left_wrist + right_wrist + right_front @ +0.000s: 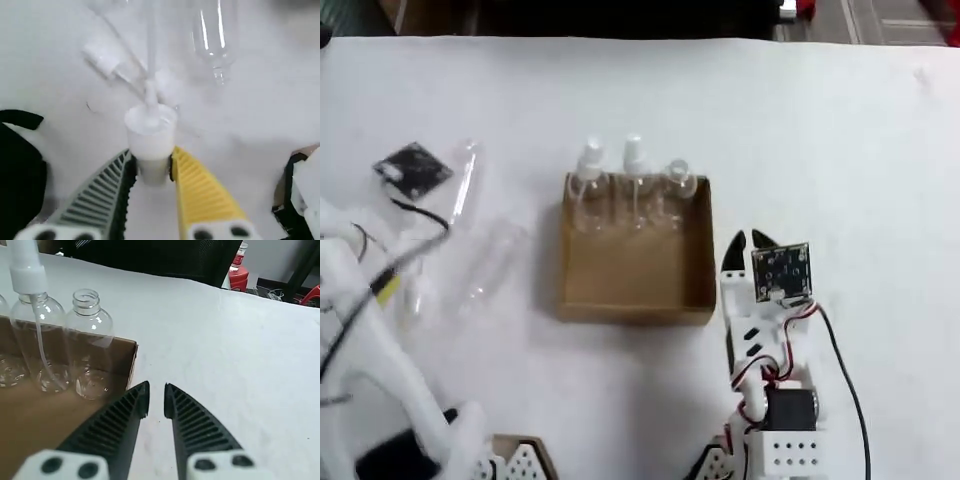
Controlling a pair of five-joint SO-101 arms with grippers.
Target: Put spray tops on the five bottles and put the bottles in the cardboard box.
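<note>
Left claw around spray top

3 bottles upright in box by far wall, 2 loose bottles on table L of box.

A white, faintly creased cover lies over the table and spreads out on every side of the right gripper. The light on it is bright and even. Straight ahead of the gripper's tips, past the table's far edge, stands a dark chair. Ahead and a little to the right of the tips, a red container with a pale top sits on the grey floor. White cables lie near it, and a black slanted bar stands further out that way.
</note>
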